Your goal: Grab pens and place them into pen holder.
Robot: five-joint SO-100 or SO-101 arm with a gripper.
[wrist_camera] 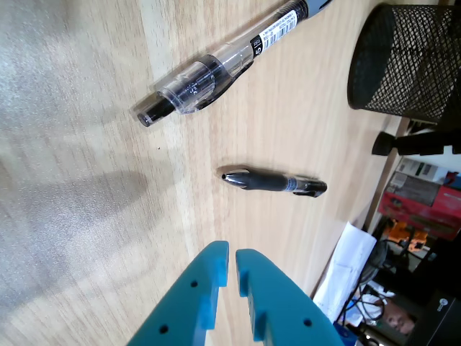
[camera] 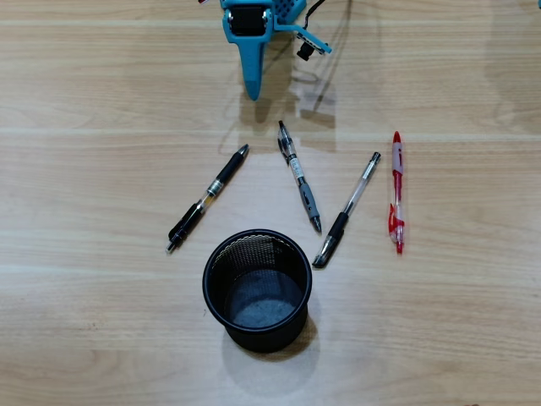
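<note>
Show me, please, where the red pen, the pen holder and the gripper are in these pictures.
red pen (camera: 396, 193): overhead view, middle of its barrel.
pen holder (camera: 209, 292): overhead view, left side of its rim.
gripper (wrist_camera: 232, 254): wrist view, between the two blue fingertips, which are nearly closed.

My overhead view looks straight down on the wooden table (camera: 101, 101), high enough to take in all four pens and the pen holder (camera: 257, 290), with the gripper at the top edge. My wrist view rides low behind the gripper (wrist_camera: 232, 263), whose blue fingers enter from the bottom edge, and it looks slantwise across the tabletop from close range. Both views share the pen holder (wrist_camera: 410, 61), which the wrist view puts in its upper right corner, with room clutter beyond the table edge.
</note>
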